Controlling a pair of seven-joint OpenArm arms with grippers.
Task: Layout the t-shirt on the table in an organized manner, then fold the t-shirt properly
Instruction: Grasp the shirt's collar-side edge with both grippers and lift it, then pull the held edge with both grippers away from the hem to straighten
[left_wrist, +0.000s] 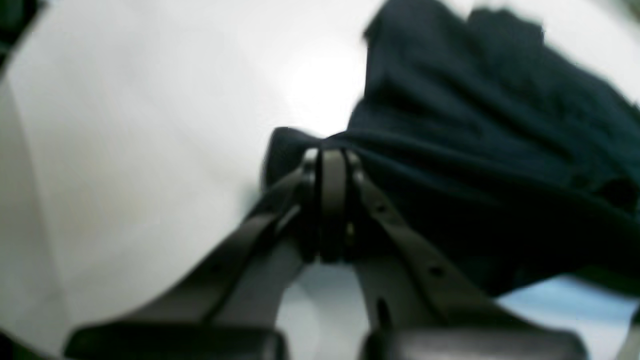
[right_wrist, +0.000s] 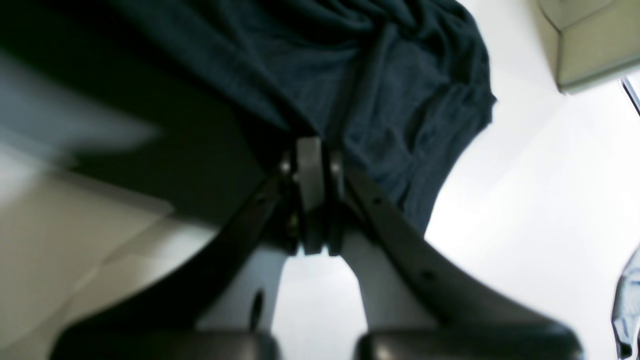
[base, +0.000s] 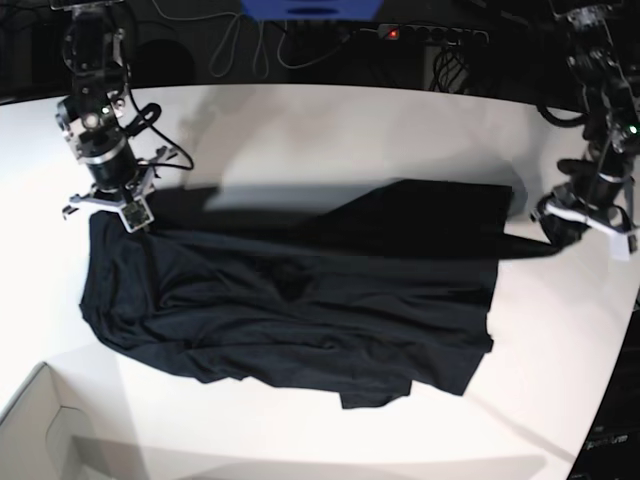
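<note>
Closest to our base camera sits a pale cardboard box (base: 40, 430), poking in at the lower left corner, just clear of the t-shirt (base: 300, 300). We see the shirt spread across the middle of the table (base: 350, 130), its long axis running side to side between our two arms, with the neck opening showing as a darker patch near the centre. Which end is the hem we cannot tell, since the cloth is wrinkled and partly doubled over along the far edge. Our right gripper (base: 128, 212) has its jaws pressed together on the shirt's far corner at the base view's left; the right wrist view shows the fingertips (right_wrist: 310, 165) pinching a fold of dark fabric. Our left gripper (base: 545, 243) is likewise clamped on a stretched-out corner at the view's right, and the left wrist view, though blurred, shows cloth bunched between its closed fingers (left_wrist: 332, 170). Near edges of the shirt lie loose and uneven, with one flap jutting toward us at the lower middle. Bare white tabletop stretches behind the shirt and in front of it, while the left-arm side is tighter, the table's curved edge passing close beyond that arm.
</note>
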